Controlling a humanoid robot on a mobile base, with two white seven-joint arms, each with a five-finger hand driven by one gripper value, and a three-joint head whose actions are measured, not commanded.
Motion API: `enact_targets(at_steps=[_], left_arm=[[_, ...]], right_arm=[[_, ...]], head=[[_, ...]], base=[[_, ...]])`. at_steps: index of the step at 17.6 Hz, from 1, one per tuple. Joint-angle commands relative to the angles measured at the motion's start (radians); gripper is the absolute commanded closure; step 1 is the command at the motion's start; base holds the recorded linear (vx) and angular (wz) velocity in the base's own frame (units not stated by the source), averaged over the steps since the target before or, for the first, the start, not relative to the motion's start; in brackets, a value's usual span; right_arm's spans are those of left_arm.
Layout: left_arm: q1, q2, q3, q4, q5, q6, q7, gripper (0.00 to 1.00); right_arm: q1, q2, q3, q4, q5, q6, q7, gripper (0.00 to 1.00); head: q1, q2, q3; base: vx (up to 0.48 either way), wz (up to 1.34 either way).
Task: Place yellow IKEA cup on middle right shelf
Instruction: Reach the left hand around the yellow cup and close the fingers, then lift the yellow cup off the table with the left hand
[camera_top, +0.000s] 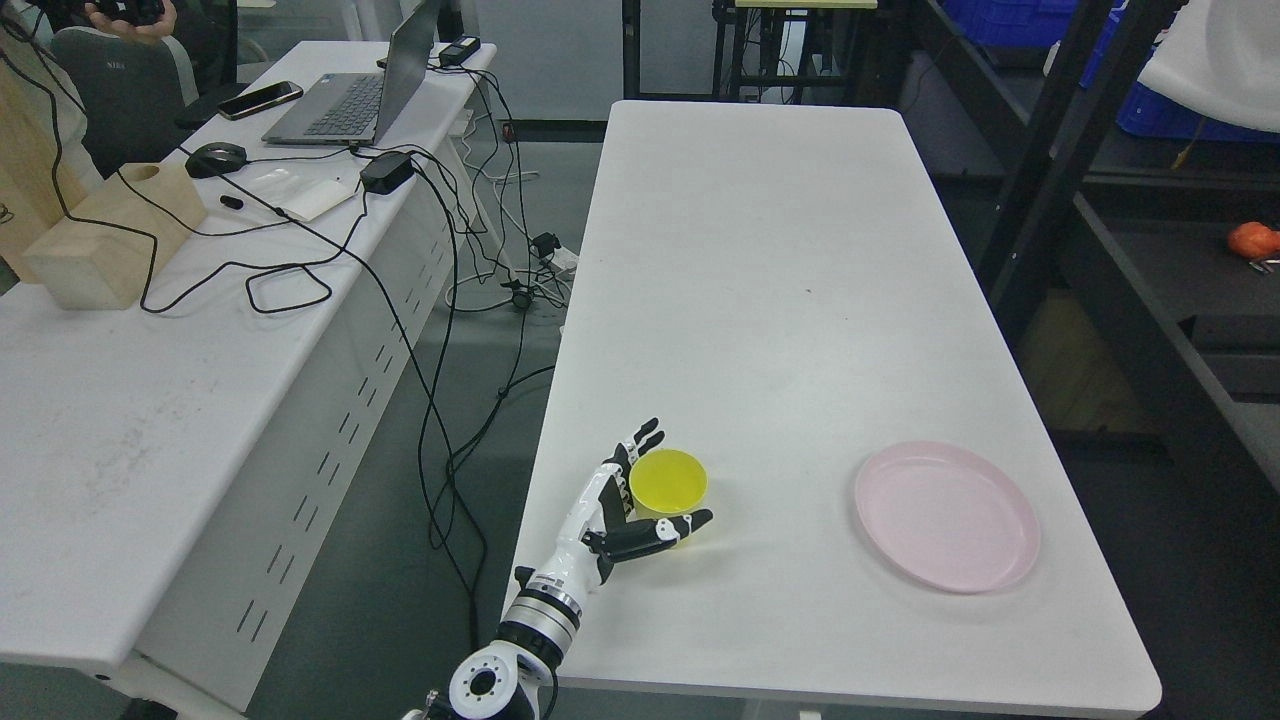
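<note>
Desk (150, 420) space at the far left is taken up by a wooden block (110, 235), a mouse (215, 158), a phone (260, 99), a laptop (355, 100) and trailing black cables (430, 380). Beside it, a white table (780, 300) is seen from above. At its near left edge, the left hand (625, 510) is reached in from the bottom, its fingers spread around a yellow cup (668, 485), thumb in front and fingertips behind, not clearly clamped. A pink plate (946, 515) is set well apart to the right. Dark shelving (1100, 200) is seen along the right edge.
</note>
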Motion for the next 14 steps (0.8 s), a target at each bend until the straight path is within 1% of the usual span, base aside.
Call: enact_targets(at_steps=[1,3,6,14], left_arm=[[0.0,0.016,-0.028,0.043,0.004,0.003,0.001,0.06],[0.0,0.016,-0.022,0.051,0.004,0.003,0.001,0.11],[0.0,0.016,-0.002,0.06,0.004,0.003,0.001,0.23],[0.0,0.016,0.061,0.058,0.006,-0.018,0.001,0.73]], right_arm=[[0.006,-0.017,0.0,0.0,0.0,0.0,-0.001,0.01],[0.006,-0.017,0.0,0.0,0.0,0.0,0.001,0.01],[0.006,-0.017,0.0,0.0,0.0,0.0,-0.001,0.01],[0.006,-0.017,0.0,0.0,0.0,0.0,-0.001,0.01]], head=[[0.0,0.0,0.0],[0.0,0.0,0.0],[0.0,0.0,0.0],[0.0,0.0,0.0]], base=[[0.0,0.0],[0.0,0.0],[0.0,0.0],[0.0,0.0]])
